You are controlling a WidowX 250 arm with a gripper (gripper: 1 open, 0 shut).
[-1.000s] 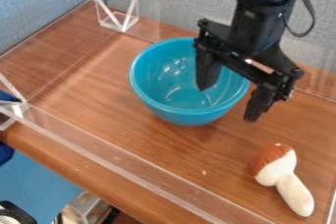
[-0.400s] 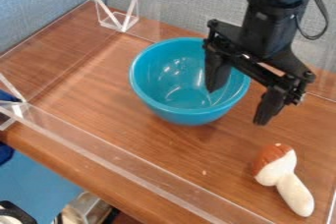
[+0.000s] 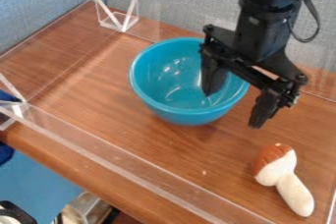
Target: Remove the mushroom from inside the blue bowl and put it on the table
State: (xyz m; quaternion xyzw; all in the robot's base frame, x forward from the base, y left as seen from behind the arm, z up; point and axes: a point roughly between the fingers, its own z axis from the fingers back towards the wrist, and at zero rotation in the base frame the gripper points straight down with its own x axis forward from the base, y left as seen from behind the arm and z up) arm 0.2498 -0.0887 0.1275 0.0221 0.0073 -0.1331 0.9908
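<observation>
Table: brown wood-grain top, clear acrylic walls along front and left edges, small acrylic brackets at far-left corner and rear. Blue bowl sits approx. centre of table, upright, glossy turquoise, interior shows nothing in it as far as visible. Gripper hangs over bowl's right rim, pointing straight down, black fingers spread wide apart, released, nothing between them; left finger over bowl interior, right finger outside rim, above bare tabletop. Cannot tell whether finger tips touch bowl. Arm rises to top edge of view w/ black cable alongside. Mushroom lies on its side on table at lower right, reddish-brown cap toward bowl, cream stem pointing to bottom-right corner; well apart from bowl, clear of gripper.
</observation>
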